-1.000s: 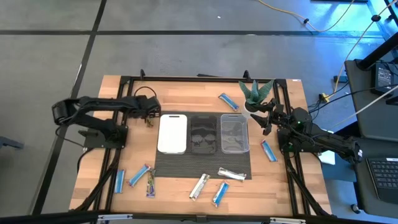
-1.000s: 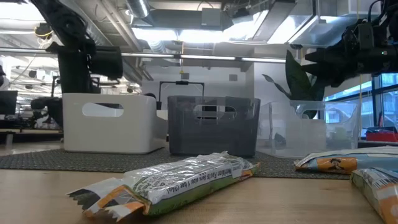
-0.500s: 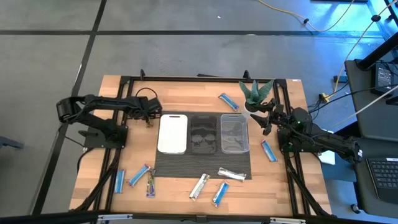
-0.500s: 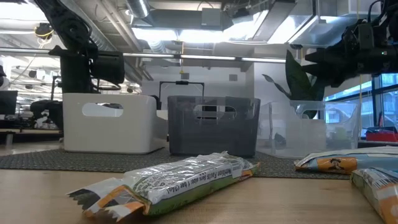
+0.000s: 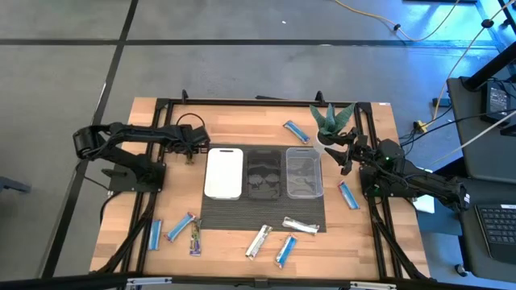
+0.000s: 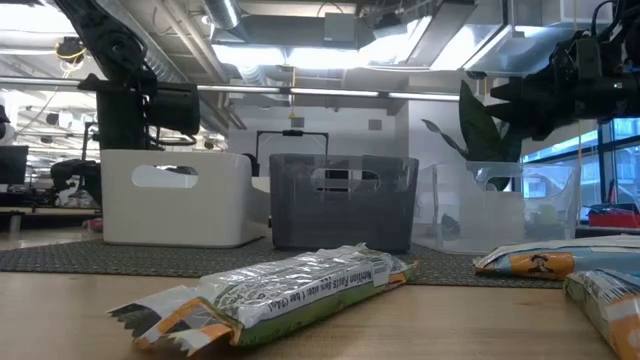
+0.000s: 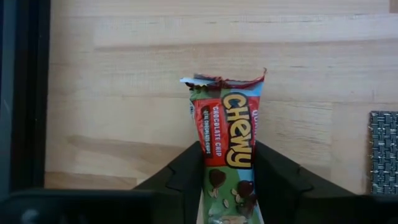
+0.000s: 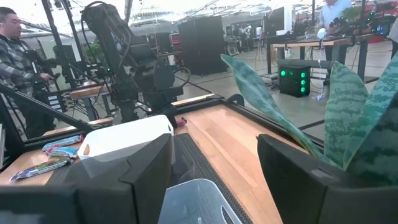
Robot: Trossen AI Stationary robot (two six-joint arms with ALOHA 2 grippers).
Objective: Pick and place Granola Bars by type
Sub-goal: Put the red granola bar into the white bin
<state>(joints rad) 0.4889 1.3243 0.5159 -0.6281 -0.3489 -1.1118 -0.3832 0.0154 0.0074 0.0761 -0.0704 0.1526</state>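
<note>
1. Red and green on its wrapper, the chewy bar (image 7: 227,149) sits right between the two dark fingers (image 7: 186,177) of the left gripper (image 5: 192,153). The fingers press close against both long edges of the wrapper, so the hand looks closed on it, though whether the grip is firm I cannot say.
2. Its long axis runs straight out ahead of the fingers, torn end farthest away, over bare wood of the table (image 5: 242,121).
3. From above, that gripper is at the left of centre in the frame, just beside the upper left corner of the white tray (image 5: 223,172). The tray lies to its right, so my guess is a short lift and carry that way.
4. Farther right stand the black tray (image 5: 264,173) and the clear tray (image 5: 304,171).
5. Beyond those, the right gripper (image 5: 345,155) waits by the plant (image 5: 332,119), fingers apart and holding nothing.
6. Other granola bars (image 5: 262,240), silver and blue, lie along the lower part of the frame, well apart from both hands.
</note>
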